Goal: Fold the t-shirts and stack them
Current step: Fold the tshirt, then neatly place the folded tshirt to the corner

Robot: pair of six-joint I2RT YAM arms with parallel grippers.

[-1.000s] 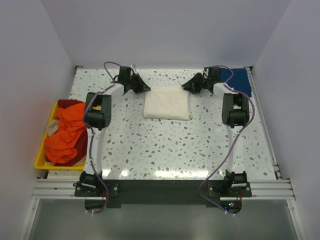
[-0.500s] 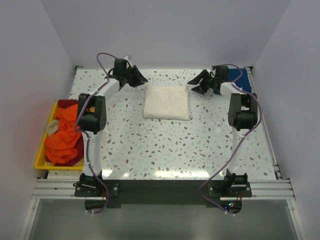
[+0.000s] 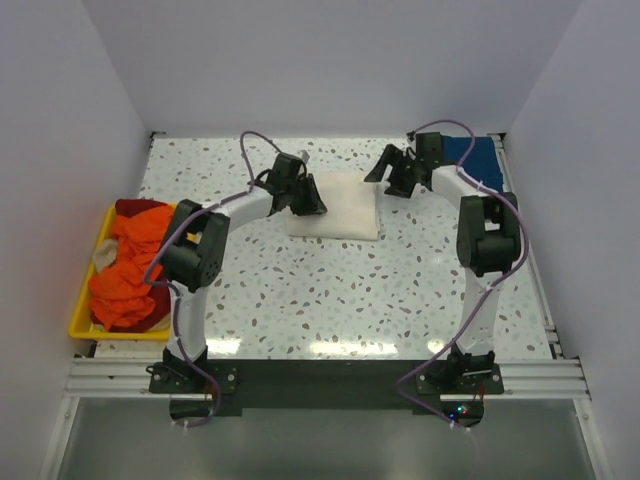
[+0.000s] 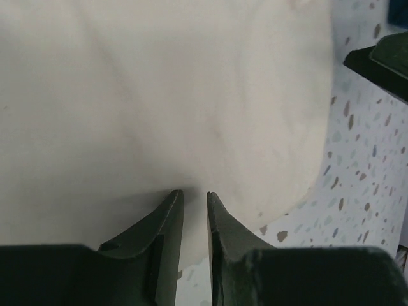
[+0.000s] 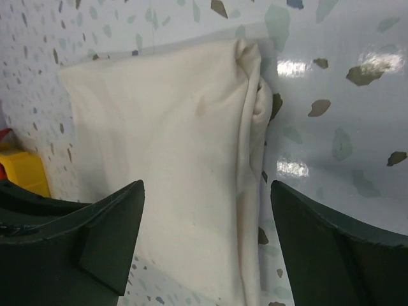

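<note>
Top external view is showing the folded cream t-shirt (image 3: 350, 212) lying at the far middle of the table (image 3: 330, 295). The left gripper (image 3: 303, 197) is sitting on its left part, jaws nearly together; whether cloth is pinched cannot be told. The right gripper (image 3: 392, 170) is hovering wide open beside its far right corner. A dark blue t-shirt (image 3: 480, 160) is lying far right.

A cream t-shirt (image 3: 345, 210) is lying on the white, grey-speckled table (image 3: 330, 290), a dark blue t-shirt (image 3: 482, 160) at two o'clock, orange and red t-shirts (image 3: 130, 275) in a yellow tray (image 3: 85, 325) at nine.
</note>
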